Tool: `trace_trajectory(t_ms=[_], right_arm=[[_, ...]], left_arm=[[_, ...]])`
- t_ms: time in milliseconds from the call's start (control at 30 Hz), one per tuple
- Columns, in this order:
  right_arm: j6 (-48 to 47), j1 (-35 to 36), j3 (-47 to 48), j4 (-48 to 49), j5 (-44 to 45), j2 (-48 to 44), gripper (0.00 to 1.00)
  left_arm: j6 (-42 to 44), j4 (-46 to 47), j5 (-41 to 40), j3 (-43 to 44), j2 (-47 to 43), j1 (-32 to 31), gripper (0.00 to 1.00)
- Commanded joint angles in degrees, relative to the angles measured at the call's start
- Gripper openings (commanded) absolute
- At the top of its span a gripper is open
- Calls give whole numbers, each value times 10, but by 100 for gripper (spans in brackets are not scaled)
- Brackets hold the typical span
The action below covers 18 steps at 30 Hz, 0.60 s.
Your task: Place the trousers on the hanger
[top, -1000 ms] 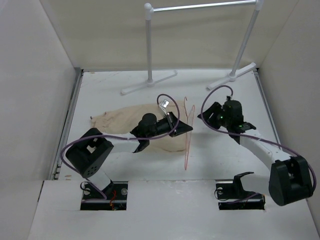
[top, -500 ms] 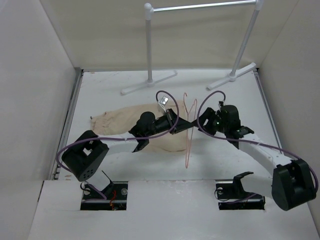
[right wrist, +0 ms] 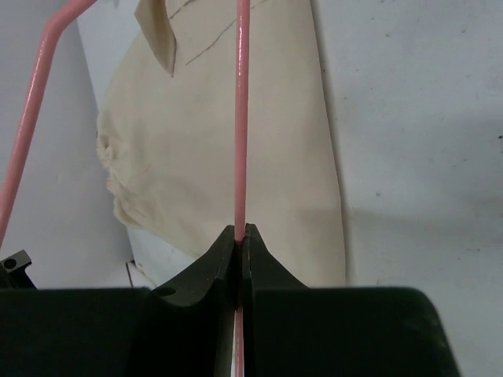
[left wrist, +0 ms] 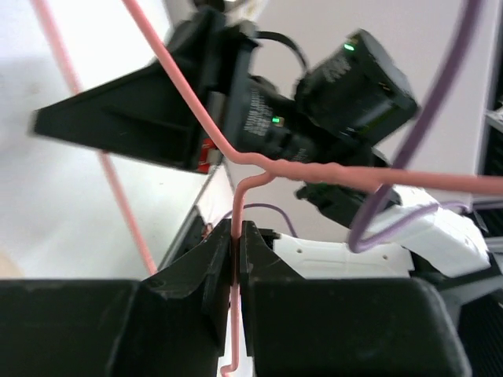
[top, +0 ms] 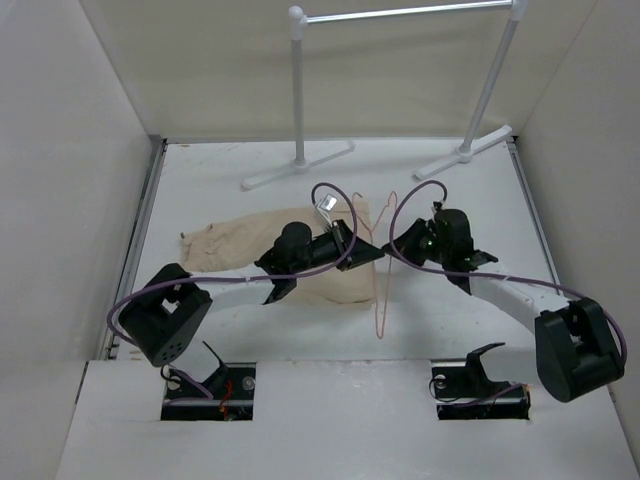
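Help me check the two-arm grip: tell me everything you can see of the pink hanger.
The hanger is thin pink-red bent wire with a small hook at its far end. Both grippers are shut on it: the left gripper pinches a run just below a bend, the right gripper clamps a straight stretch. It hangs on edge between them, beside the beige trousers, which are not threaded through it. Whether its low corner touches the table cannot be told.

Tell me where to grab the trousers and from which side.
Pinch the bare far-left end of the trousers, coming straight down from above: they lie flat on the table, and the left arm crosses their right part near the hanger.
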Motion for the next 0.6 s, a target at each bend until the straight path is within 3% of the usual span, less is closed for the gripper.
trace_trajectory(t_ms=[0,167,300,467,567], right_arm=[[-33,1,10,6,25,-44,5],[-87,11,34,-76,86,-75,4],[-97,26,34,-84,94,-73,5],[-93,32,27,-74,95,-63,5],[-93,29,26,-69,87,-49,5]], left_arm=[[47,-97,-17,0,-49,13,5],[145,-292,-97,43,-84,12,7],[206,-402,-151,95,-81,-13,11],[217,-424,-185,109,-70,-38,17],[219,-436,-210,113,-69,-52,10]])
